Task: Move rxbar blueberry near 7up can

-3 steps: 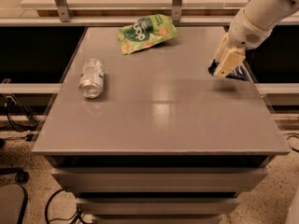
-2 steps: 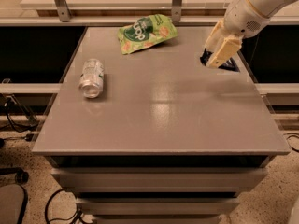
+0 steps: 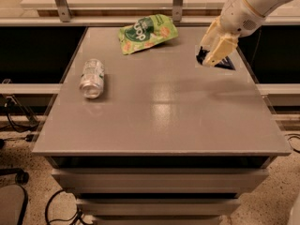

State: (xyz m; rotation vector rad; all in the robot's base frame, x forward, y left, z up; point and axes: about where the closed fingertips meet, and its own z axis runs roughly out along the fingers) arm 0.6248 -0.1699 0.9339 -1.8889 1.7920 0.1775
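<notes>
Gripper [image 3: 212,60] at far right of table [image 3: 164,121], well above the surface; cream fingers [image 3: 219,47] pinched onto the rxbar blueberry [image 3: 227,64], dark wrapper showing at either side of the fingertips; bar appears lifted clear, faint shadow on the tabletop below it; 7up can [image 3: 92,78] lies on its side near the left edge, well apart from the bar; green chip bag [image 3: 146,32] at the far edge, between the two but further back; versus one second ago: gripper and bar have shifted left and slightly away from the right edge, towards the table's middle; can and chip bag lie unchanged; grip on the bar unchanged
</notes>
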